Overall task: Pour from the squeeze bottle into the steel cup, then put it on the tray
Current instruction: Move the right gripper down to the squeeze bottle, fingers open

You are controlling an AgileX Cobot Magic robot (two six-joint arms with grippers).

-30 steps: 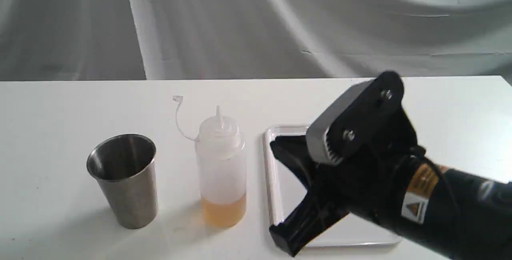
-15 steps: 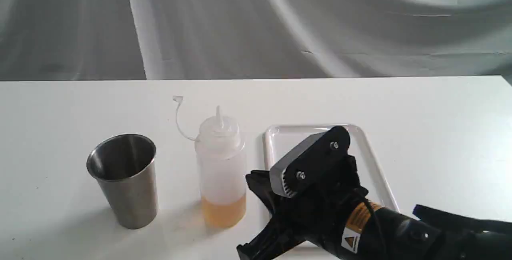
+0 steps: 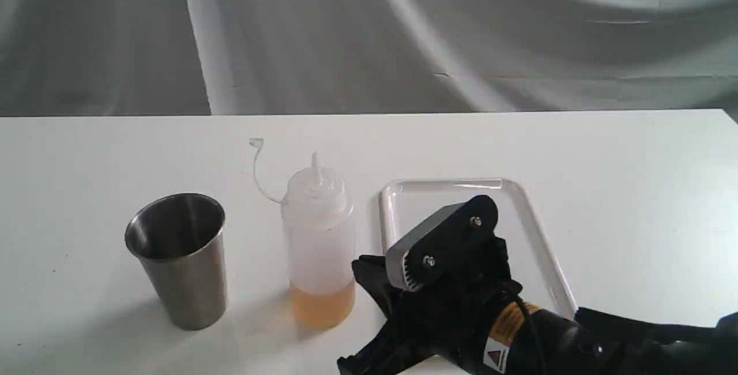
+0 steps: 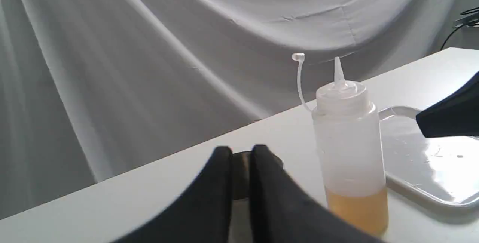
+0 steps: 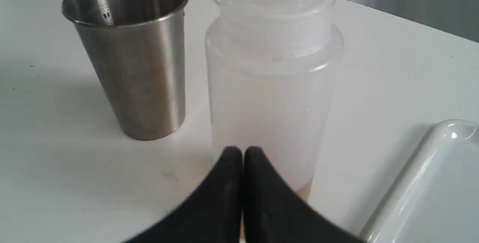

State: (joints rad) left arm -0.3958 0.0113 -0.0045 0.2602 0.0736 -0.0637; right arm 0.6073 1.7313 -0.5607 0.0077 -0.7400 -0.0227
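The squeeze bottle (image 3: pixel 319 236) stands upright mid-table with amber liquid at its base, its tiny cap (image 3: pixel 256 142) hanging off on the tether. The steel cup (image 3: pixel 179 271) stands apart to its left and looks empty. The white tray (image 3: pixel 450 182) lies to the bottle's right. My right gripper (image 5: pixel 242 151) is shut with nothing in it, its tips just short of the bottle (image 5: pixel 269 86) and the cup (image 5: pixel 138 74) beyond. Its grey-and-black wrist block (image 3: pixel 444 242) hangs over the tray's near left part. My left gripper (image 4: pixel 241 153) holds nothing, only a narrow slit between its fingers. It hides most of the cup (image 4: pixel 240 177).
The white table (image 3: pixel 634 190) runs back to a far edge with a grey cloth backdrop (image 3: pixel 369 34) behind it. In the left wrist view, one black finger (image 4: pixel 449 117) of the right gripper pokes in above the tray (image 4: pixel 430 168), right of the bottle (image 4: pixel 348 153).
My right gripper dropped from above the tray and moved left toward the bottle's right side, only creeping in the last half second. Bottle, cup and tray stayed put.
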